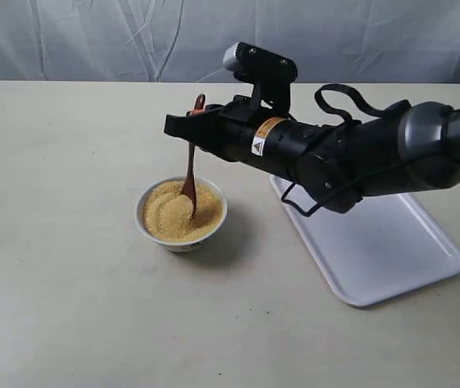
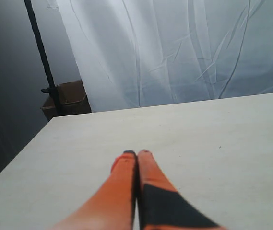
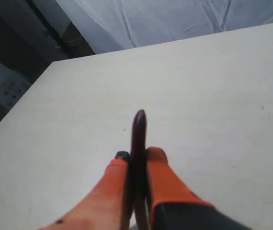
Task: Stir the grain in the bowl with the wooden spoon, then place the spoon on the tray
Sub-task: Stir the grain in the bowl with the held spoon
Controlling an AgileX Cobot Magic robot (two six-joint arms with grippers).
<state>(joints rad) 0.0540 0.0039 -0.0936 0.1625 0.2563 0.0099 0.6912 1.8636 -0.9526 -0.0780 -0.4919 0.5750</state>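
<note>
The white bowl [image 1: 182, 238] stands left of centre on the table, filled with golden-yellow grain [image 1: 173, 214]. The dark reddish-brown wooden spoon [image 1: 190, 170] stands nearly upright, its scoop sunk in the grain. My right gripper [image 1: 193, 123] reaches across from the right and is shut on the spoon's handle above the bowl. In the right wrist view the spoon handle [image 3: 138, 132] pokes out between the orange fingers of the right gripper [image 3: 137, 155]. The white tray [image 1: 375, 242] lies to the right, under the arm. My left gripper [image 2: 136, 154] is shut on nothing over bare table.
The black right arm [image 1: 335, 149] stretches over the tray's far end. A wrinkled white curtain [image 1: 92, 36] hangs behind the table. A dark stand pole [image 2: 41, 57] and a cardboard box [image 2: 66, 98] stand beyond the table's edge in the left wrist view.
</note>
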